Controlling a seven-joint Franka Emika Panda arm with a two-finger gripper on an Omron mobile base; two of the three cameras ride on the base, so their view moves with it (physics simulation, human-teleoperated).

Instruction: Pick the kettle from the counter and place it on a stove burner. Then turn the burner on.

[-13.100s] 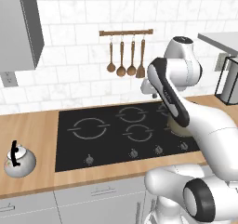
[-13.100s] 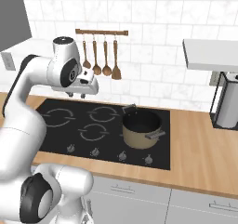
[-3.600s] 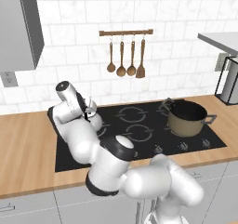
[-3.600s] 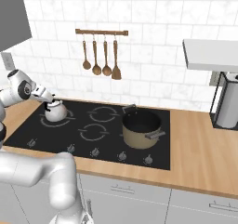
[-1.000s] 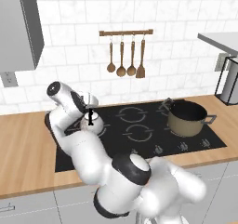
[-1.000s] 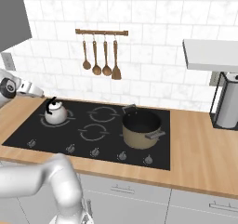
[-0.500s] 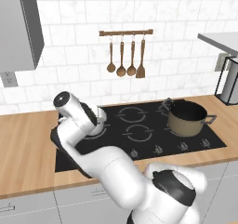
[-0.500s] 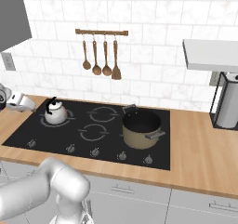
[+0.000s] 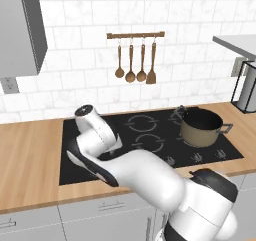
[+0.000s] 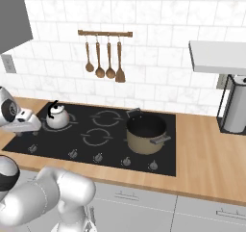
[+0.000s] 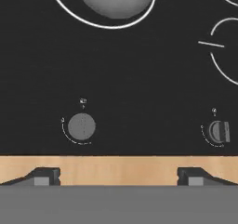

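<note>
claw (image 11: 118, 174) retreated; kettle (image 11: 116, 0) cropped at top.

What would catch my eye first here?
The big white arm sweeping across the front of the black stove. Behind it, a small silvery kettle sits on the rear left burner, and a brass-coloured pot stands on the right side. Four wooden utensils hang on the tiled wall.

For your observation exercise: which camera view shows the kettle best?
The right base view: the kettle stands whole on the rear left burner, handle and lid knob visible. The hand view catches only its rounded underside at the top edge; in the left base view the arm hides it.
</note>
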